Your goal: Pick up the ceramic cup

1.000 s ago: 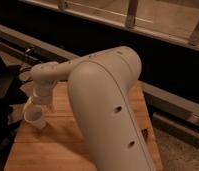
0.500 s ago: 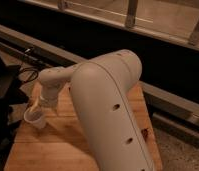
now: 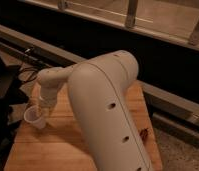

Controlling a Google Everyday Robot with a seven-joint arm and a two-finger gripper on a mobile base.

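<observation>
Ceramic cup [image 3: 34, 117] tilted on wooden table [image 3: 58, 145], dark room, metal railing [image 3: 130, 15] behind. Gripper [image 3: 43, 111] at cup; grip state can't tell.

Gripper [image 3: 41, 106]: off-white matt plastic, at the cup's rim over the table's left end.
Small white ceramic cup [image 3: 34, 118]: smooth, faintly glossy.
Light wooden table [image 3: 68, 145]: visible grain, matt.
Bulky off-white robot arm [image 3: 108, 115]: smooth plastic shell, soft sheen.

The ceramic cup [image 3: 34, 117] is small, plain white and wide-rimmed, tilted with its mouth toward the upper left, at the frame's left-middle over my bench [image 3: 58, 145], right under my hand [image 3: 44, 107].
</observation>
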